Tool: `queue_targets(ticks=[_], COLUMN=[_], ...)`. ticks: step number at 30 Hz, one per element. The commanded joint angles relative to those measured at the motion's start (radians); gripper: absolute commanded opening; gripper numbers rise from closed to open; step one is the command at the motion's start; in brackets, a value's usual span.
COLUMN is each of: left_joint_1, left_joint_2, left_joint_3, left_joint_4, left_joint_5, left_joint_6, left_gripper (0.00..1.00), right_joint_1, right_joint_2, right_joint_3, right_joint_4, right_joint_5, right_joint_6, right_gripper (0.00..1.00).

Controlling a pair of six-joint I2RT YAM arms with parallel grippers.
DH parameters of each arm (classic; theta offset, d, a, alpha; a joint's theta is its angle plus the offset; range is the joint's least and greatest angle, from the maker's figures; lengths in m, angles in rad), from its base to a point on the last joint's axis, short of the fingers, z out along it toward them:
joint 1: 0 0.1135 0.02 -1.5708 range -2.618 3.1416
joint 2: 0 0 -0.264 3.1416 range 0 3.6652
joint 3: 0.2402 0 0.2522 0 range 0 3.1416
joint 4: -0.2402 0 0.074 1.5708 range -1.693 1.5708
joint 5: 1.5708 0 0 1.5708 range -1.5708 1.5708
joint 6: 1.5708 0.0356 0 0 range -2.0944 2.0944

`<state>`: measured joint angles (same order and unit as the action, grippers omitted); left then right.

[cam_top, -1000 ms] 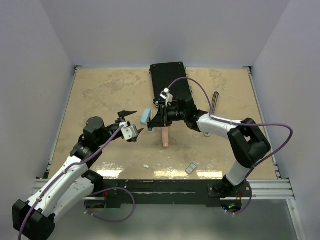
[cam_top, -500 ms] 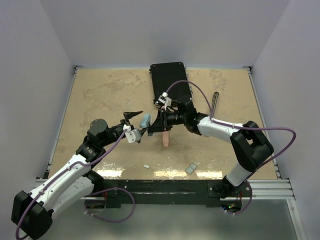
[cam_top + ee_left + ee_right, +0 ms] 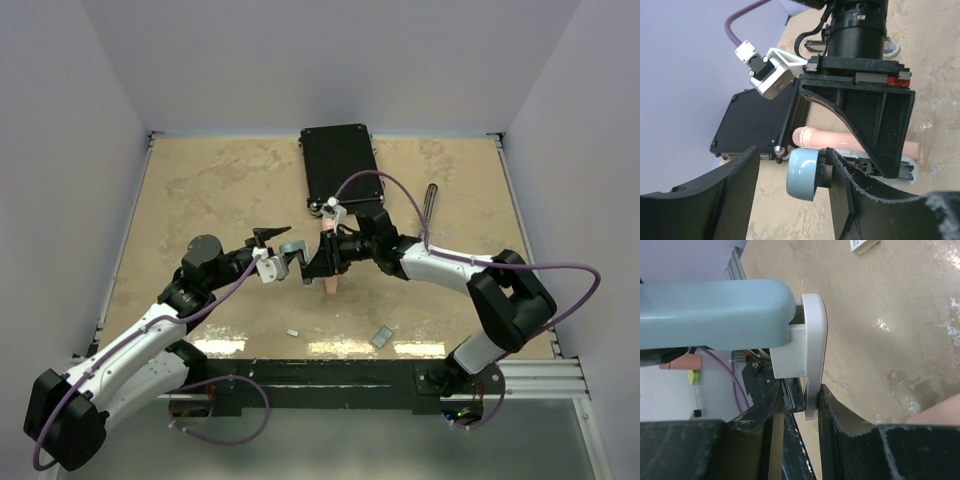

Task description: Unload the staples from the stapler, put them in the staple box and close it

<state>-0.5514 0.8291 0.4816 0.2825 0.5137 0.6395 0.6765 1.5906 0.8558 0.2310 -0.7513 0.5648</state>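
Stapler (image 3: pixel 715 310) sits clamped in right claw (image 3: pixel 799 396), blue end between parted fingers (image 3: pixel 715 200) of left claw (image 3: pixel 792 162).

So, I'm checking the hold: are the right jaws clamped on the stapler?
Yes, in the right wrist view the right jaws press on the white base of the stapler from both sides.
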Motion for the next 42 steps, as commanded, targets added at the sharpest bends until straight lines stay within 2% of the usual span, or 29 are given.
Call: queue_targets(ticks=[1, 11, 18, 20, 25, 28, 31, 35, 38, 40, 42], left_joint_1=[0.008, 0.038, 0.070, 0.079, 0.084, 0.088, 0.093, 0.094, 0.094, 0.096, 0.096], left_joint_2=[0.048, 0.111, 0.096, 0.091, 0.137, 0.163, 0.169, 0.174, 0.182, 0.195, 0.205], left_joint_3=[0.064, 0.147, 0.222, 0.241, 0.313, 0.331, 0.330, 0.319, 0.313, 0.325, 0.336], left_joint_4=[0.035, 0.023, -0.026, -0.055, -0.156, -0.160, -0.114, -0.074, -0.071, -0.132, -0.198], left_joint_5=[-0.052, -0.055, 0.049, 0.078, 0.103, 0.095, 0.126, 0.238, 0.227, 0.200, 0.226], left_joint_6=[-0.024, -0.184, -0.279, -0.305, -0.305, -0.319, -0.395, -0.487, -0.607, -0.670, -0.669], left_gripper=[0.61, 0.64, 0.68, 0.73, 0.75, 0.74, 0.74, 0.74, 0.74, 0.76, 0.79], right_joint_1=[0.028, 0.075, 0.074, 0.074, 0.074, 0.074, 0.074, 0.074, 0.075, 0.075, 0.075], right_joint_2=[-0.076, -0.170, -0.192, -0.196, -0.215, -0.224, -0.225, -0.253, -0.271, -0.277, -0.276], right_joint_3=[-0.035, -0.078, -0.106, -0.112, -0.127, -0.138, -0.144, -0.153, -0.126, -0.110, -0.090], right_joint_4=[0.016, -0.007, -0.013, -0.013, -0.006, 0.004, 0.011, 0.082, 0.100, 0.100, 0.102], right_joint_5=[-0.060, -0.082, -0.080, -0.083, -0.085, -0.098, -0.103, -0.112, -0.105, -0.100, -0.100], right_joint_6=[-0.085, -0.138, -0.151, -0.151, -0.149, -0.149, -0.140, -0.048, -0.002, 0.012, 0.026], right_gripper=[0.00, 0.00, 0.00, 0.00, 0.00, 0.00, 0.00, 0.00, 0.00, 0.00, 0.00])
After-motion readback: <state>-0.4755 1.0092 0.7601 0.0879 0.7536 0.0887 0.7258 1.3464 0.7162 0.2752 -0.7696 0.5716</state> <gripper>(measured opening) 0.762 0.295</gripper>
